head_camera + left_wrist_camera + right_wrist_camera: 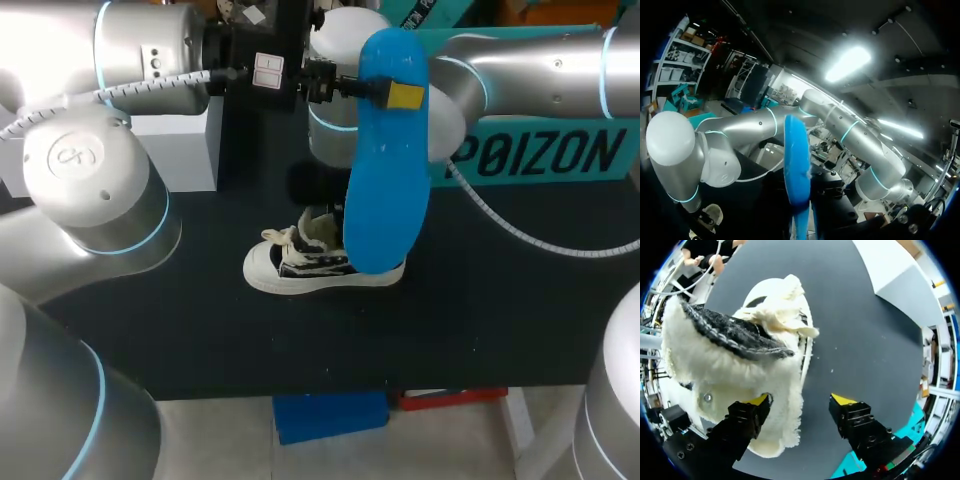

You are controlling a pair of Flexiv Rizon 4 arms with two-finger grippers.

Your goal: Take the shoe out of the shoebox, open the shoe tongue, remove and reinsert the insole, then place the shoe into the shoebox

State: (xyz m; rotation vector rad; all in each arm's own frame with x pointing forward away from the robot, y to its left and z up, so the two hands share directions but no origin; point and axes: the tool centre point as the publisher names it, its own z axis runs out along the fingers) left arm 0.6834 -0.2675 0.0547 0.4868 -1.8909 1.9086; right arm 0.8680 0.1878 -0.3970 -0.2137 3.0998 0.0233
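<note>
The left fingers [402, 95] pinch the blue insole [385, 190] near its upper end, so it hangs upright. Just below it, the fleece-lined shoe [300, 272] stands on the dark desk [200, 320]. The right fingers [847, 407] gape wide over the shoe's collar, one against the fleece and the other above bare desk.

Both the left arm [95, 170] and the right arm [530, 65] are brushed-silver tubes with bulging rounded joint housings, each joint edged by a thin glowing light-blue ring; one left cap bears an embossed round logo [72, 155], and a right cap [670, 137] is glossy white. A white spiral-wrapped cable [150, 87] trails along each arm. The right gripper [801, 401] has blocky black fingers [747, 422] with small screws and yellow wedge-shaped tips
</note>
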